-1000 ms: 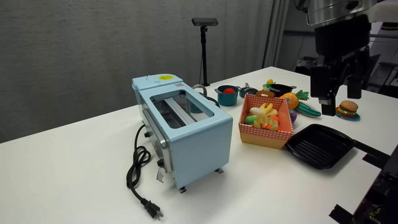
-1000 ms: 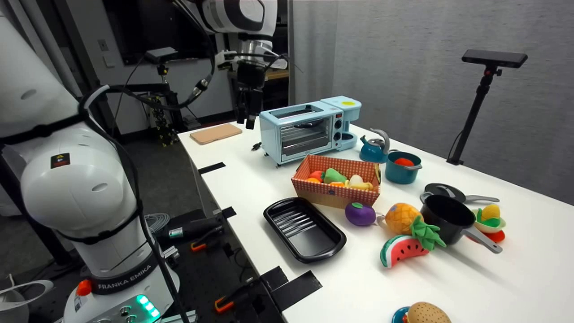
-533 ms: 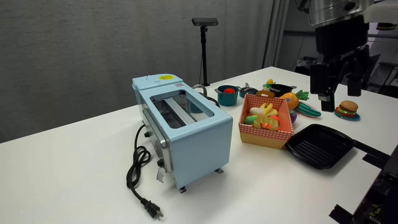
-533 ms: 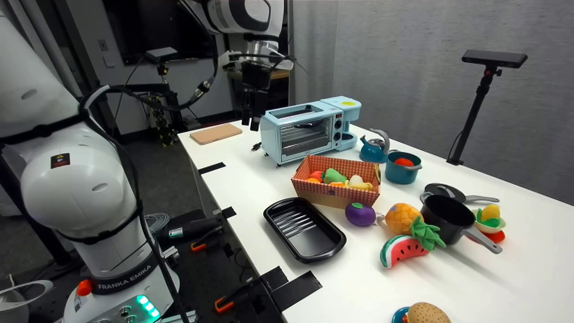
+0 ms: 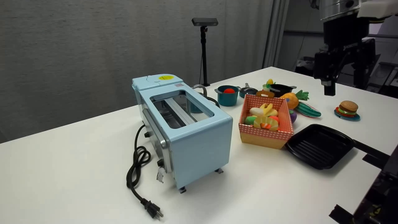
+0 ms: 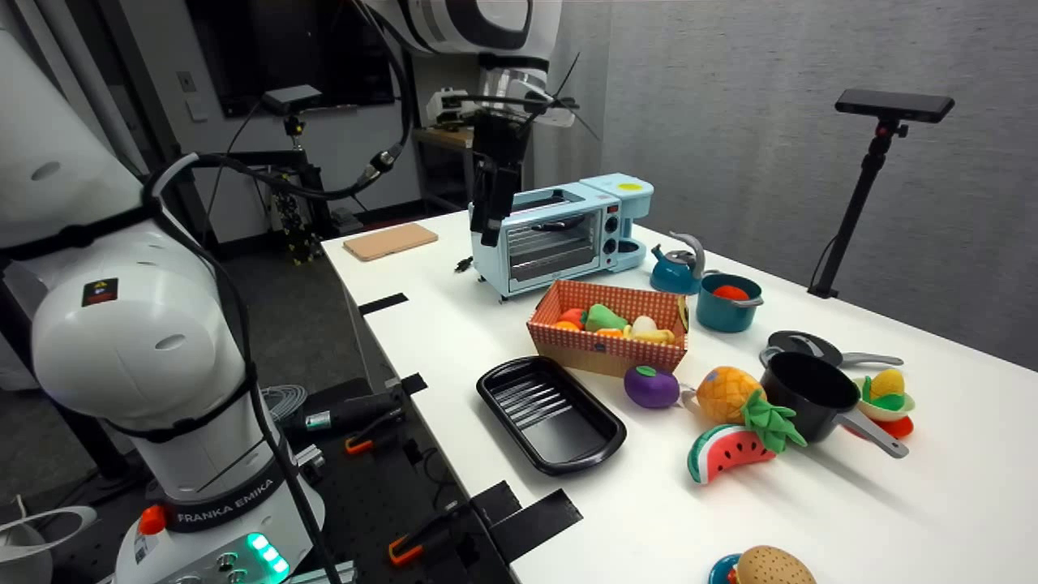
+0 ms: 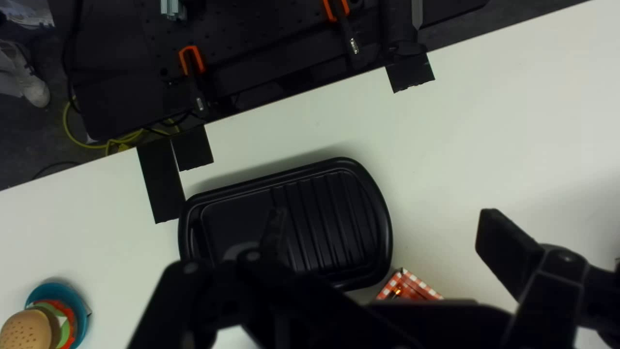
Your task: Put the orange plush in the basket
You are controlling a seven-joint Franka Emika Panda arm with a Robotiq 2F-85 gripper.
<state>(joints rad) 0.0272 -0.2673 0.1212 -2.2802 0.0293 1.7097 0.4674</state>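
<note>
The basket is a red-and-white checked box with toy food in it, on the table in both exterior views (image 5: 266, 141) (image 6: 596, 357). Only a corner of it shows in the wrist view (image 7: 409, 286). A small bright orange piece, which looks like the orange plush (image 6: 566, 326), lies inside the basket at the end toward the toaster, partly hidden by the wall. My gripper hangs high above the table, apart from the basket, in both exterior views (image 5: 345, 87) (image 6: 489, 231). In the wrist view its fingers (image 7: 382, 225) are spread with nothing between them.
A black pan (image 7: 329, 228) lies beside the basket. A light-blue toaster (image 5: 202, 143) stands on its other side. A purple eggplant (image 6: 651, 388), a pineapple plush (image 6: 727, 393), a watermelon (image 6: 730, 454), a teal pot (image 6: 726, 315) and a burger (image 5: 347, 107) are around.
In an exterior view my gripper has moved to the right, in front of the toaster's end. It also looks higher and farther back in an exterior view. The objects have not moved.
</note>
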